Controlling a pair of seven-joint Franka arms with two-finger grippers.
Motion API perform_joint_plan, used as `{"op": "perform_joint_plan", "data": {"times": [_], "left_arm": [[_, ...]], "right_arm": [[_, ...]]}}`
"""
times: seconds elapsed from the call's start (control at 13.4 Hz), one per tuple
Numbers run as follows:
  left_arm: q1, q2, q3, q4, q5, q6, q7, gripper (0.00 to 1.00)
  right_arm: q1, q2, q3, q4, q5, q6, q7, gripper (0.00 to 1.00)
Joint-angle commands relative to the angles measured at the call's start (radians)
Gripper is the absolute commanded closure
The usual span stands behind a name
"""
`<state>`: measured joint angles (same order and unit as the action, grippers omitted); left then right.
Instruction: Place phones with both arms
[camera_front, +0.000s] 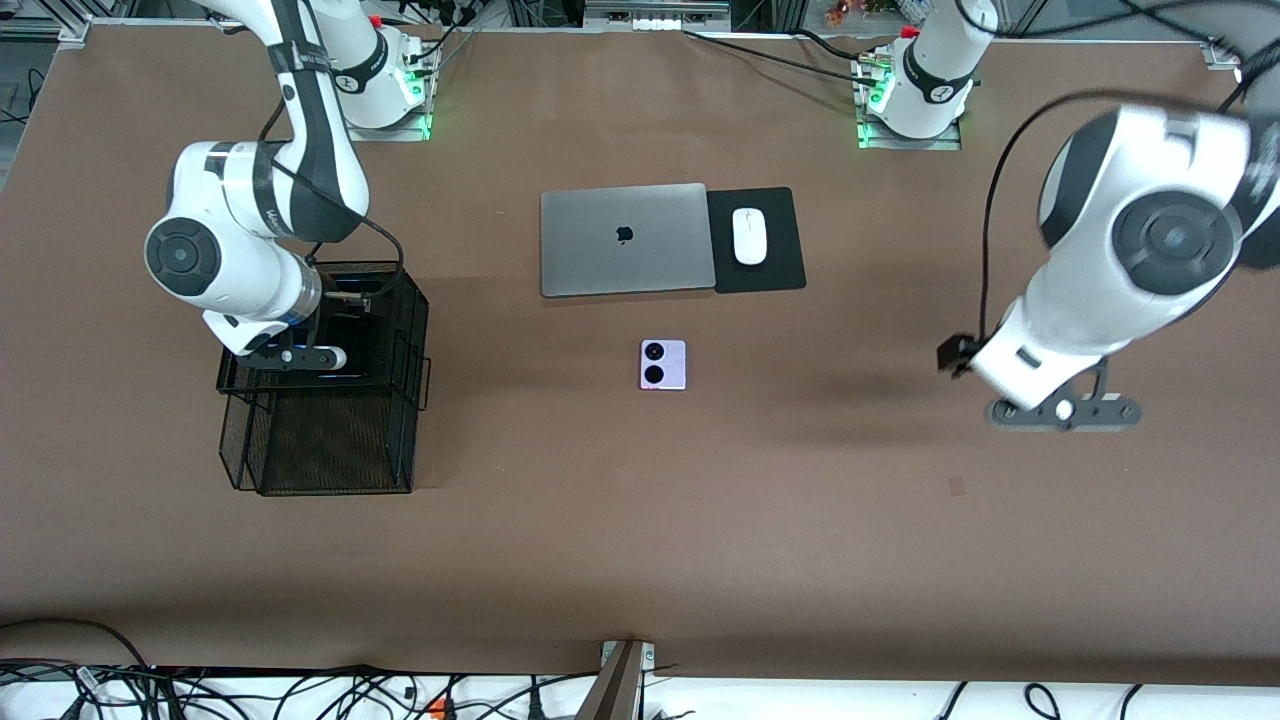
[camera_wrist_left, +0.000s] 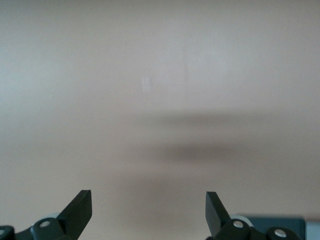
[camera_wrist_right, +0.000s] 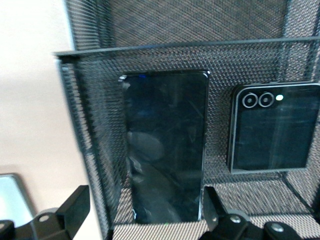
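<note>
Right wrist view shows the right gripper (camera_wrist_right: 145, 210) spread wide and empty over the mesh basket (camera_wrist_right: 90, 125), where the long slim black phone (camera_wrist_right: 165, 145) lies beside the squarish black phone (camera_wrist_right: 275, 127); the lilac-white phone (camera_front: 663, 364) lies mid-frame on the worktop (camera_front: 640, 520) in the front view; the left gripper (camera_wrist_left: 149, 212) moves, wide and empty, over bare worktop.

Brown table (camera_front: 640, 520), surface matte. Resting directly on it: a closed silver laptop (camera_front: 624, 239); touching its edge toward the left arm's end, a black mouse pad (camera_front: 770, 275). Nearer the front camera than the laptop, a lilac-white phone (camera_front: 663, 364), lying flat. Toward the right arm's end, a black mesh organizer (camera_front: 325, 440).
</note>
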<state>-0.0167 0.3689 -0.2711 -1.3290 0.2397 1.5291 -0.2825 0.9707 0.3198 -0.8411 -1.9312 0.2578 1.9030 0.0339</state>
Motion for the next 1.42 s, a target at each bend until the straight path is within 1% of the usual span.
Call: {"op": "perform_joint_plan", "data": {"times": [0.0, 0.07, 0.15, 0.22, 0.3, 0.37, 0.45, 0.52, 0.6, 0.67, 0.75, 0.82, 0.97, 1.04, 1.19, 1.34], "left_arm": [[0.026, -0.03, 0.009, 0.059, -0.092, -0.072, 0.035, 0.0], [0.061, -0.062, 0.01, 0.06, -0.123, -0.086, 0.039, 0.0], [0.067, -0.105, 0.019, 0.038, -0.163, -0.09, 0.073, 0.0], [0.058, -0.143, 0.05, -0.014, -0.175, -0.081, 0.135, 0.0], [0.032, -0.204, 0.117, -0.098, -0.206, -0.026, 0.19, 0.0], [-0.018, -0.264, 0.226, -0.192, -0.261, 0.065, 0.209, 0.0], [-0.069, -0.31, 0.337, -0.256, -0.355, 0.119, 0.213, 0.0], [-0.071, -0.317, 0.355, -0.281, -0.403, 0.131, 0.218, 0.0], [-0.071, -0.33, 0.357, -0.282, -0.373, 0.15, 0.213, 0.0], [-0.074, -0.355, 0.334, -0.283, -0.246, 0.154, 0.215, 0.0], [-0.069, -0.366, 0.27, -0.288, -0.137, 0.152, 0.213, 0.0], [-0.062, -0.38, 0.257, -0.306, -0.128, 0.151, 0.207, 0.0], [-0.01, -0.442, 0.247, -0.395, -0.212, 0.154, 0.22, 0.0], [0.004, -0.45, 0.236, -0.406, -0.224, 0.154, 0.22, 0.0], [0.014, -0.438, 0.222, -0.398, -0.218, 0.16, 0.22, 0.0], [0.043, -0.438, 0.184, -0.401, -0.223, 0.169, 0.221, 0.0]], "right_arm": [[-0.001, -0.004, -0.009, 0.15, 0.011, -0.114, 0.007, 0.0], [0.003, -0.001, -0.006, 0.199, 0.011, -0.143, 0.044, 0.0], [0.009, 0.004, -0.001, 0.251, 0.009, -0.177, 0.101, 0.0], [0.022, 0.018, 0.01, 0.289, 0.012, -0.199, 0.154, 0.0], [0.037, 0.028, 0.034, 0.32, 0.017, -0.202, 0.212, 0.0], [0.043, 0.036, 0.065, 0.342, 0.018, -0.197, 0.286, 0.0], [0.043, 0.06, 0.104, 0.374, 0.02, -0.197, 0.36, 0.0], [0.043, 0.091, 0.15, 0.426, 0.018, -0.197, 0.433, 0.0], [0.043, 0.134, 0.192, 0.48, 0.018, -0.194, 0.514, 0.0], [0.043, 0.171, 0.227, 0.524, 0.02, -0.188, 0.581, 0.0], [0.043, 0.209, 0.265, 0.566, 0.02, -0.182, 0.643, 0.0], [0.043, 0.25, 0.301, 0.612, 0.02, -0.164, 0.714, 0.0], [0.043, 0.32, 0.365, 0.682, 0.02, -0.104, 0.849, 0.0], [0.043, 0.347, 0.394, 0.698, 0.02, -0.069, 0.91, 0.0], [0.045, 0.381, 0.439, 0.706, 0.018, -0.004, 0.981, 0.0], [0.049, 0.413, 0.471, 0.706, 0.017, 0.057, 1.052, 0.0]]}}
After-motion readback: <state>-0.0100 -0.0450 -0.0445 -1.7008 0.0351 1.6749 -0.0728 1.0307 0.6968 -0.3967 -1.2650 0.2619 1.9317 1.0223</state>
